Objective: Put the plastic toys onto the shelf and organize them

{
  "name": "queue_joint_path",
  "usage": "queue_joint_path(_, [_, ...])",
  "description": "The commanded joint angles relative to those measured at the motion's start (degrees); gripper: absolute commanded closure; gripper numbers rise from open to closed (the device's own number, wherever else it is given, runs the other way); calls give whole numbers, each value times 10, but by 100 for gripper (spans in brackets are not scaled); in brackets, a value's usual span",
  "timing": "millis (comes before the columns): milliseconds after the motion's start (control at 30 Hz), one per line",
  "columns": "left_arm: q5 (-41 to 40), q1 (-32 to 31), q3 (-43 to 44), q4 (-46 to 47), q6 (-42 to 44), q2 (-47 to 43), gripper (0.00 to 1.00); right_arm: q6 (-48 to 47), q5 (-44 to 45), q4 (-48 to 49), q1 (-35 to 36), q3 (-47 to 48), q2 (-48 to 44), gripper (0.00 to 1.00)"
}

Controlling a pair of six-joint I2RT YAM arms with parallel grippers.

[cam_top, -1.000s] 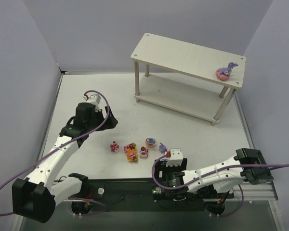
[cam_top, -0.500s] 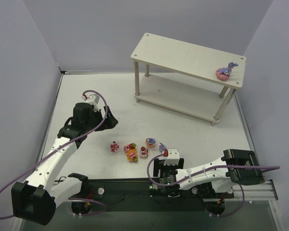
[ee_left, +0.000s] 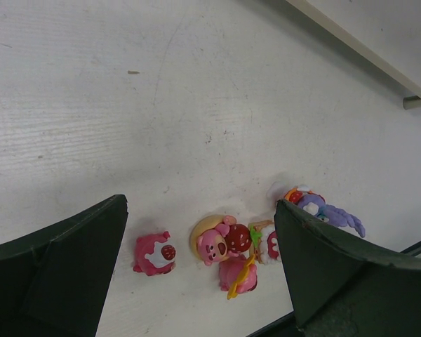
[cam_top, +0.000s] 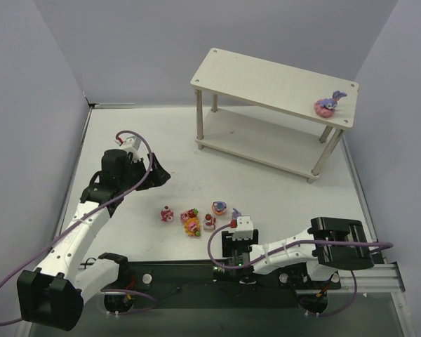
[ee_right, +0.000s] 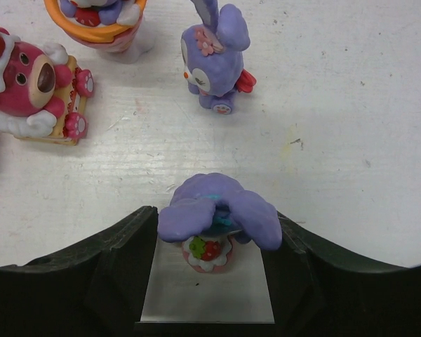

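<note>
Several plastic toys (cam_top: 191,220) lie clustered on the white table, in front of the arms. In the right wrist view, a purple long-eared bunny on a pink strawberry base (ee_right: 217,221) sits between the fingers of my right gripper (ee_right: 216,214). The jaws touch its ears on both sides. In the top view, my right gripper (cam_top: 238,223) covers that bunny. Another purple bunny (ee_right: 214,60) stands just beyond. My left gripper (ee_left: 200,203) hangs open above a pink cake toy (ee_left: 153,254) and a pink bear toy (ee_left: 214,242). The shelf (cam_top: 274,77) stands at the back right, with one purple-and-pink toy (cam_top: 328,105) on its top board.
An orange cup toy (ee_right: 98,21) and a pink bear on a cracker base (ee_right: 35,88) sit left of my right gripper. The shelf's thin legs (cam_top: 199,116) and lower board (cam_top: 266,140) stand beyond the toys. Grey walls close in the left, the back and the right.
My right gripper slid left toward the toy cluster, and its jaws closed in around the purple bunny. The left arm held its place and stayed open.
</note>
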Motion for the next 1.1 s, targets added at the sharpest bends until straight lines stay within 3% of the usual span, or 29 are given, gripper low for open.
queue_joint_path(0, [20,6,10,31,-10,-14,4,-9,32,-11,-3,16,4,43])
queue_joint_path(300, [26,13,8,36,-11,-14,4,-8,42,-17,-4,7,-13,44])
queue_joint_path(567, [39,22,4,42,-16,-13,4,0,39,-17,-12,6,-6,55])
queue_joint_path(667, [40,25,4,43,-16,-13,4,-7,41,-17,-12,6,-10,62])
queue_joint_path(800, [43,29,5,43,-17,-14,4,-24,41,-28,-15,15,-25,100])
queue_joint_path(1067, [60,40,5,48,-20,-18,4,-85,61,-108,-22,78,-92,100])
